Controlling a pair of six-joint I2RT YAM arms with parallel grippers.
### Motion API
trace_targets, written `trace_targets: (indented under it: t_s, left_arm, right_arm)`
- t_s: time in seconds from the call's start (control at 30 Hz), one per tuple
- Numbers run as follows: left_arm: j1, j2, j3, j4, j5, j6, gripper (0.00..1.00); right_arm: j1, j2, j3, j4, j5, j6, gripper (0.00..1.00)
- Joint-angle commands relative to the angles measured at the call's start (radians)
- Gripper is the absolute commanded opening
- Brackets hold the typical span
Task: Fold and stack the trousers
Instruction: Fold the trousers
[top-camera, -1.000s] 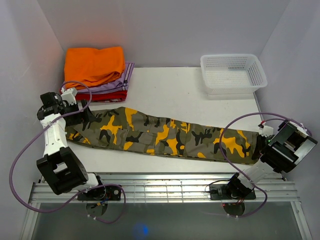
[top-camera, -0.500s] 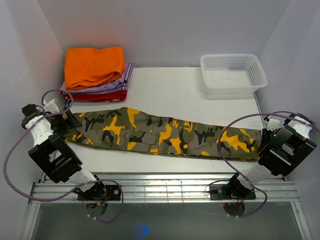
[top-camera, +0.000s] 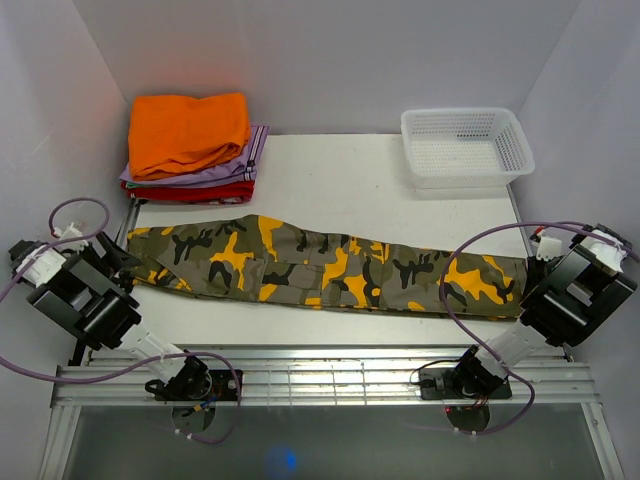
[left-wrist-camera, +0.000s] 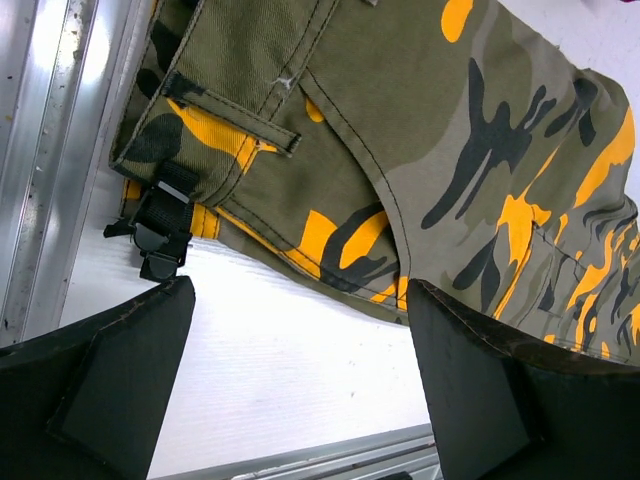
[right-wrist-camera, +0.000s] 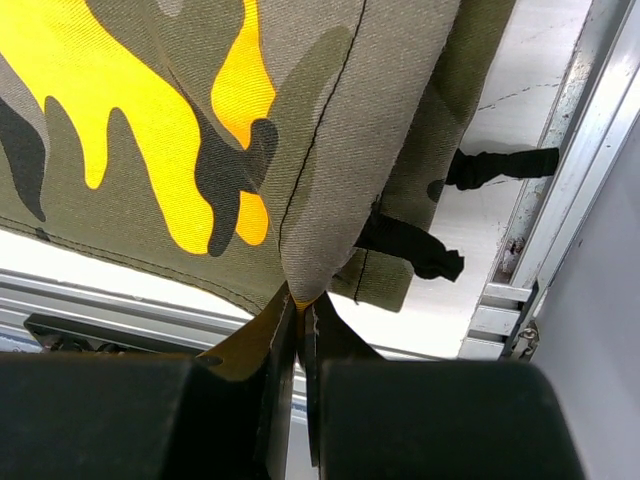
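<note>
The right gripper (right-wrist-camera: 300, 312) is pinching the trousers (top-camera: 320, 265) by the hem (right-wrist-camera: 330, 255), likely anchoring them as they are lying stretched lengthwise across the table (top-camera: 380, 185), while the left gripper (left-wrist-camera: 300, 300) is hovering wide open beside the waistband (left-wrist-camera: 230, 130), gripping nothing.

A folded orange garment (top-camera: 188, 130) tops lilac and red folded clothes (top-camera: 205, 180) at the back left of the white table (top-camera: 350, 190); a white mesh basket (top-camera: 467, 114) sits back right.
</note>
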Motion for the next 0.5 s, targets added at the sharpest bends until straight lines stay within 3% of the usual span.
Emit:
trace_targets:
  t_s: [0.0, 0.47]
  left_arm:
    - [0.007, -0.013, -0.023, 0.086, 0.006, -0.027, 0.98]
    - [-0.027, 0.063, -0.150, 0.289, 0.035, -0.172, 0.98]
  right_arm:
    - [-0.010, 0.008, 0.041, 0.018, 0.021, -0.020, 0.08]
    - [-0.010, 0.025, 0.061, 0.003, 0.030, -0.007, 0.08]
